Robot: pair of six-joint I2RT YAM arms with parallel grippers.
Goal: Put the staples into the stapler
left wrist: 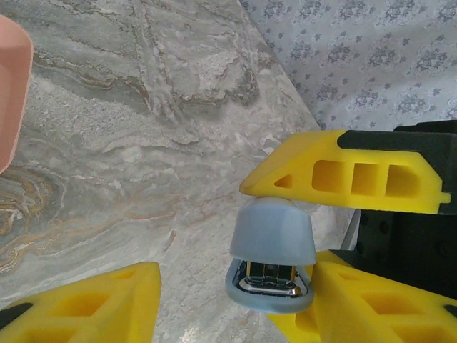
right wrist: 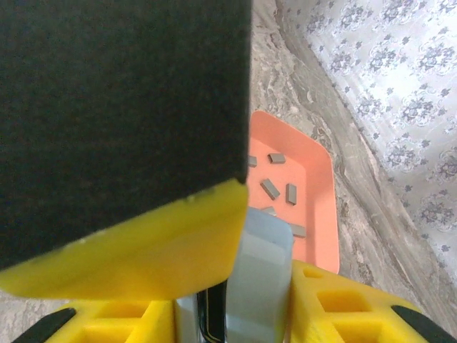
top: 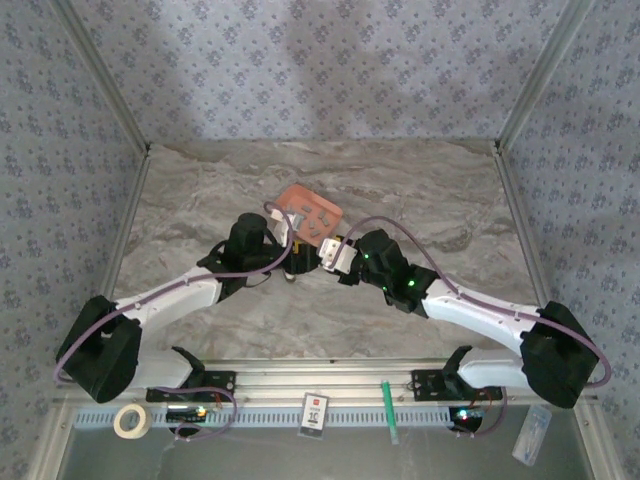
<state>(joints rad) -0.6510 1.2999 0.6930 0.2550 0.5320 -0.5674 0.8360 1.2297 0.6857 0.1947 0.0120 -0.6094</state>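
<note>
Readying stapler (left wrist: 271, 246) for opening: right claw (right wrist: 243, 314) grasps it; left claw (left wrist: 232, 293) closing, straddling its nose. Orange tray (right wrist: 321, 214) holds staples (right wrist: 270, 188). Next, probably: lift cover.

Right wrist view: a big black-and-yellow finger (right wrist: 121, 143) blocks much of the picture, swallowing half the orange tray (right wrist: 321, 193) and part of one of the staples (right wrist: 252, 161). The stapler (right wrist: 265, 279) runs off the bottom edge. From above, the staples are small but countable. Left wrist view: the tray's just a blurred sliver, and the stapler's back end is buried between yellow fingers (left wrist: 357, 179).
</note>
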